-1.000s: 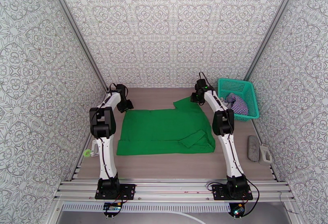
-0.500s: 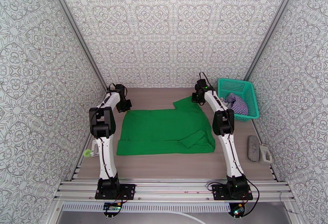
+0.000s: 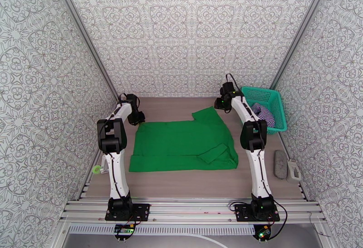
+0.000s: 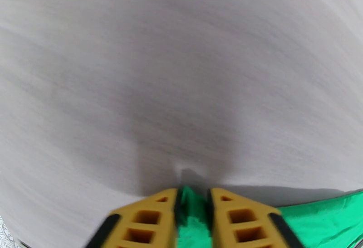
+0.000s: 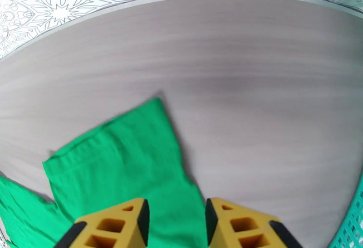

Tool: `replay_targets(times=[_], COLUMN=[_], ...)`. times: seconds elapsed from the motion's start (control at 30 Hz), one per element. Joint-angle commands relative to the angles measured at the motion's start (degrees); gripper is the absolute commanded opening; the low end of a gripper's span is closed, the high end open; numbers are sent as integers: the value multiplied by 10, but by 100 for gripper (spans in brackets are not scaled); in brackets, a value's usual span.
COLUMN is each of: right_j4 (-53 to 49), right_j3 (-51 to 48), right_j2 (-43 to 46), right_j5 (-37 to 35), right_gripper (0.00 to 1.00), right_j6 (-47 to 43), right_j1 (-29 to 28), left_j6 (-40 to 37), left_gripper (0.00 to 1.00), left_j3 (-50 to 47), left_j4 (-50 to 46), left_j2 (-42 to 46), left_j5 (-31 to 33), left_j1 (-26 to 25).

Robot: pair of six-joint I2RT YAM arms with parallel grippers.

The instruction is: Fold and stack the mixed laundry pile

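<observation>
The green T-shirt (image 3: 181, 142) lies spread flat on the table, one sleeve (image 3: 211, 153) folded over its front right. In the teal basket (image 3: 274, 97) at the back right sits the striped top (image 3: 263, 114). My left gripper (image 3: 136, 118) is at the shirt's back left corner. In the left wrist view its jaws (image 4: 193, 195) stand a little apart, and the corner of green cloth (image 4: 193, 221) lies in the narrow gap. My right gripper (image 3: 222, 104) hovers by the back sleeve (image 5: 122, 162); its jaws (image 5: 176, 208) are open above the cloth and hold nothing.
A grey oblong object (image 3: 280, 163) and a white item (image 3: 294, 171) lie at the table's right edge. A small green thing (image 3: 96, 169) sits at the left edge. The basket's mesh wall (image 5: 354, 228) is close to my right gripper. Patterned walls enclose the table.
My right gripper has moved back and to the right, toward the basket. My left gripper has shifted slightly left. The shirt lies as before.
</observation>
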State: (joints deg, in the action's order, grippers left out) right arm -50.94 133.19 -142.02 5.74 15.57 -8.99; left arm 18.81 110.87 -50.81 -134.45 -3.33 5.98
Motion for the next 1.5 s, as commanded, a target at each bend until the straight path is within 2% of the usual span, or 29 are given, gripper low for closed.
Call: replay_targets(times=[0.0,0.13,0.23,0.33,0.57,0.97,1.27,1.3,1.33,1.4,1.43,1.47], right_j4=[-10,-1,-2,-8,-21,-32,-35,-35,-36,-39,-39,-38], right_j3=[-63,-130,-149,-141,-109,-73,-71,-71,-71,-71,-73,-74], right_j2=[30,53,52,35,-4,-5,30,32,32,30,28,25], right_j5=[-25,-27,-27,-16,15,6,-4,-4,-5,-5,-5,-5], right_gripper=[37,32,32,32,24,5,0,1,7,23,34,40], right_j6=[0,4,4,1,-4,-7,-8,-9,-12,-13,-14,-15], right_j1=[5,12,16,17,13,3,6,6,6,7,8,9], left_j6=[-6,-8,-9,-9,-10,-11,-15,-15,-15,-15,-15,-15], left_gripper=[33,38,42,44,49,51,51,51,51,51,52,52], left_j3=[-4,-3,-2,-1,10,28,23,24,25,26,27,27], left_j4=[2,-1,-2,-3,-12,-23,-24,-24,-24,-24,-24,-24], left_j2=[24,23,22,19,12,5,13,14,15,15,16,16], left_j5=[-11,-8,-7,-6,-2,1,1,1,2,1,-1,-1], left_j1=[7,9,10,11,12,13,13,14,14,14,14,15])
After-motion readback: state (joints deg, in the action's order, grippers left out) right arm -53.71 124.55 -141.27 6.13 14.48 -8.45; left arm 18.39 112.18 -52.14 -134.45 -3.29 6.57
